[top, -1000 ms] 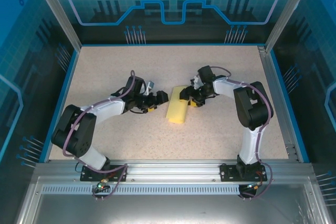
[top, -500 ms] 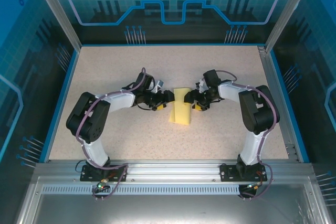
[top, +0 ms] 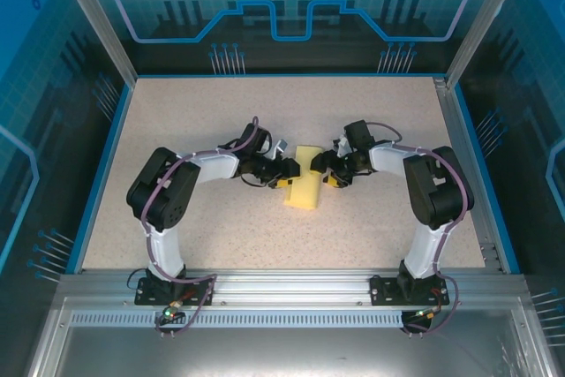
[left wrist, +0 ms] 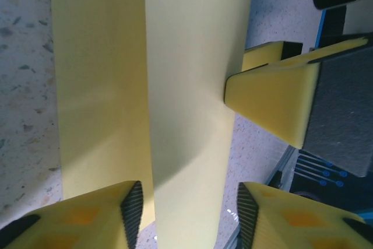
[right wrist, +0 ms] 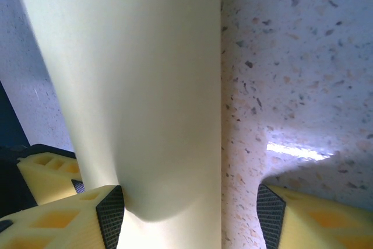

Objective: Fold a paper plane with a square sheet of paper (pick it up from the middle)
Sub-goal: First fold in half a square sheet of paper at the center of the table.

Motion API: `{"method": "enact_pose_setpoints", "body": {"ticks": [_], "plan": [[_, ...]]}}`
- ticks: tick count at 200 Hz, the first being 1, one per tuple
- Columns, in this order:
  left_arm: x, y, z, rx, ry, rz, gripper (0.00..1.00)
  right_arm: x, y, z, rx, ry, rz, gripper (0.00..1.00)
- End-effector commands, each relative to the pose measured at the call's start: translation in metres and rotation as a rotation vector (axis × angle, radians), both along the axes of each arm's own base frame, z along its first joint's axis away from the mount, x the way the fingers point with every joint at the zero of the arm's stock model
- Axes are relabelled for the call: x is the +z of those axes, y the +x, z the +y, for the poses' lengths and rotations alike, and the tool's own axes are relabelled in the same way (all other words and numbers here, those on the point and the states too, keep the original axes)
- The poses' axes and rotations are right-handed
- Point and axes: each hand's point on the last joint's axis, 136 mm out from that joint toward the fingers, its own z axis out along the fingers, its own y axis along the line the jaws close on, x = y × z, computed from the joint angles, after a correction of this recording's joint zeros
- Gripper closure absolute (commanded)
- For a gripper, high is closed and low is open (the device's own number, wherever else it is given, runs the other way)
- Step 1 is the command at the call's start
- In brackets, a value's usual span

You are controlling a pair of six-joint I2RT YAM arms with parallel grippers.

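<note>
Square sheet of paper (top: 305, 190) lies mid-frame on the table (top: 221, 112), seemingly doubled once into a narrow strip. No nose or wing folds are visible, so most of the folding remains. Left gripper (top: 287, 174) stands parted astride its left edge. Right gripper (top: 325, 170), spread wide, has one finger touching the right edge.

Paper (top: 304, 189): plain yellow, unmarked, folded into a narrow rectangle. It lies on the table at the centre of the top view, long axis running near to far. Left wrist view shows two overlapping layers with a straight lengthwise edge. Right wrist view shows the upper layer bowed, not pressed flat.
</note>
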Motion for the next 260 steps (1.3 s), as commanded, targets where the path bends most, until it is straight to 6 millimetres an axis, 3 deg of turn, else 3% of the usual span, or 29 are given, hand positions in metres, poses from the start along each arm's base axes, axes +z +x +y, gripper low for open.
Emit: {"method": "enact_pose_setpoints", "body": {"ticks": [1,23,52,85,137,191,260], "plan": [[0.004,0.001,-0.008,-0.029,-0.027,0.000,0.56,0.008,0.005,-0.002,-0.025,0.024,-0.022,0.35],[0.005,0.003,-0.007,-0.024,-0.019,-0.008,0.64,0.009,0.004,-0.002,-0.024,0.021,-0.022,0.35],[0.003,0.007,-0.005,-0.015,0.011,-0.015,0.83,0.017,0.004,-0.003,-0.016,0.021,-0.051,0.35],[0.000,0.010,0.000,0.009,0.049,-0.020,0.92,0.026,-0.003,-0.011,-0.017,-0.018,-0.097,0.36],[-0.002,0.008,0.000,0.007,0.049,-0.016,0.91,0.017,-0.018,-0.004,0.002,-0.067,-0.093,0.41],[-0.001,0.007,0.000,0.001,0.049,-0.014,0.90,0.009,-0.015,0.004,0.011,-0.113,-0.081,0.49],[-0.001,0.006,0.000,-0.003,0.044,-0.011,0.88,0.003,-0.011,0.004,0.023,-0.149,-0.069,0.48]]}}
